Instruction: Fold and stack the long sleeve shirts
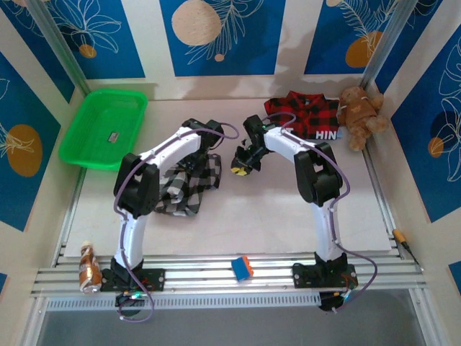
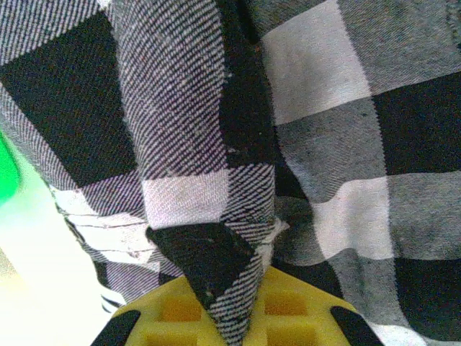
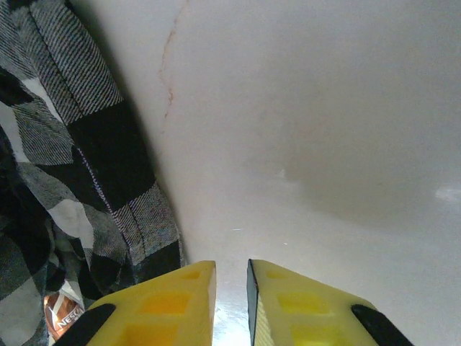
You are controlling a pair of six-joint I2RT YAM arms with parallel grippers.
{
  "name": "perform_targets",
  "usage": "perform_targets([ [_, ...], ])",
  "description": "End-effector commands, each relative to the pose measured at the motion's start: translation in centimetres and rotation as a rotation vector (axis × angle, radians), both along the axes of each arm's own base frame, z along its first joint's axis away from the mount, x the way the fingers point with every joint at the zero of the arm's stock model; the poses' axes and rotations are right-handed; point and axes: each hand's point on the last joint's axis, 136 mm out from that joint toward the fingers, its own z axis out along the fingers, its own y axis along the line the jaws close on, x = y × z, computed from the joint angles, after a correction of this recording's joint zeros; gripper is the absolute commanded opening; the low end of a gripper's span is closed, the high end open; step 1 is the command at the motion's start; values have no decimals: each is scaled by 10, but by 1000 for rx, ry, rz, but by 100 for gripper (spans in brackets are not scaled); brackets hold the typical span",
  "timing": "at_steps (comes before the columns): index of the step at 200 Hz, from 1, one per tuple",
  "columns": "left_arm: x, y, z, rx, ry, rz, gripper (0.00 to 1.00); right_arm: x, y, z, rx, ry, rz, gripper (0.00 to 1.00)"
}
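My left gripper [image 2: 225, 317] is clenched on a fold of the black-and-white checked shirt [image 2: 338, 144]. In the left wrist view a ridge of the cloth runs down the middle of the frame and goes in between the two yellow fingers [image 2: 169, 313] at the bottom edge. I judge that the grip is on a doubled edge, so that the cloth can be lifted or dragged without slipping out.

My right gripper [image 3: 230, 299] holds nothing. Its jaws stand partly open, with a clear gap between them, above the bare white table [image 3: 324, 144]. The checked shirt lies along the left side of that frame, near the gripper but not touching it. I think the gripper is placed there to take a second corner.

In the top view the checked shirt [image 1: 189, 184] lies crumpled at centre-left, under the left arm, not yet folded flat. The red-and-black plaid shirt [image 1: 299, 115], with its black band of white letters, lies in the upper right, well apart, just beside the brown teddy bear [image 1: 360, 112]. Whether it is already folded I cannot tell. The green basket [image 1: 104, 130] sits in the upper left. No stack is begun. The risk I see is that pulling with one grip only will bunch the cloth more.
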Motion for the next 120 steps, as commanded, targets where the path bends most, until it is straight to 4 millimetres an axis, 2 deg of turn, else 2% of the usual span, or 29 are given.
perform_targets([
  [1, -6, -22, -7, -63, 34, 21, 6, -14, 10, -16, 17, 48, 38, 20],
  [63, -6, -44, -17, -144, 56, 34, 10, -20, 18, -39, 3, 92, 37, 20],
  [120, -1, -74, -18, -292, 68, 58, 14, -22, 19, -48, 7, 111, 24, 19],
])
